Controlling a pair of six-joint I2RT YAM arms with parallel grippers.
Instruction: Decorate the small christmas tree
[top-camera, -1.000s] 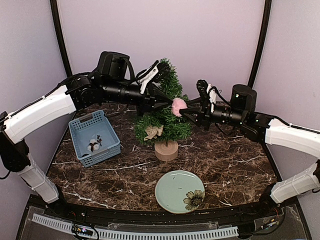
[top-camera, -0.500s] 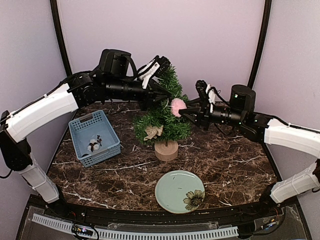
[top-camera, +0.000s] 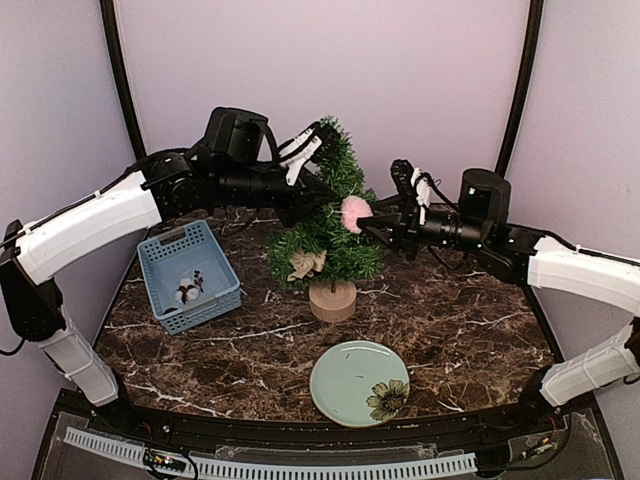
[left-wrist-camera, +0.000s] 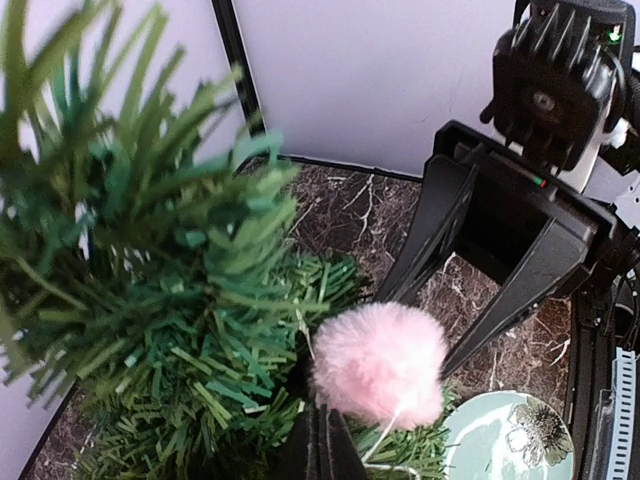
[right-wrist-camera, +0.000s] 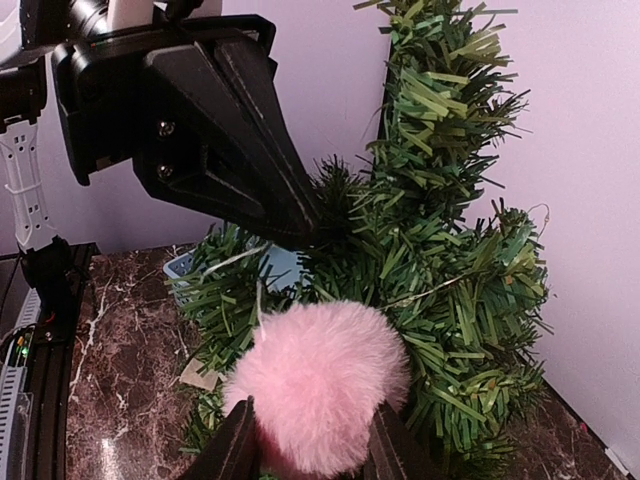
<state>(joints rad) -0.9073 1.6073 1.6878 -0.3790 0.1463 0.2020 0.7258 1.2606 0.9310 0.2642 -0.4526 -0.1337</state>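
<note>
Now we see small christmas tree (top-camera: 325, 235) upright on tabletop (top-camera: 460, 320), well off edges; right fingers (right-wrist-camera: 235, 450) clamp pink pom-pom (right-wrist-camera: 318, 385), left fingers (right-wrist-camera: 250, 160) together.

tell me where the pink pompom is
In the top view the pink pompom is held in the right gripper against the right side of the small christmas tree.

A pink pompom (right-wrist-camera: 318, 385) in jaws of right gripper (right-wrist-camera: 310, 440), against small christmas tree (right-wrist-camera: 440, 250), left gripper (right-wrist-camera: 295, 225) above.

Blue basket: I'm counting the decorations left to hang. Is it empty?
Not empty. The blue basket holds one small white-and-dark item near its front end.
</note>
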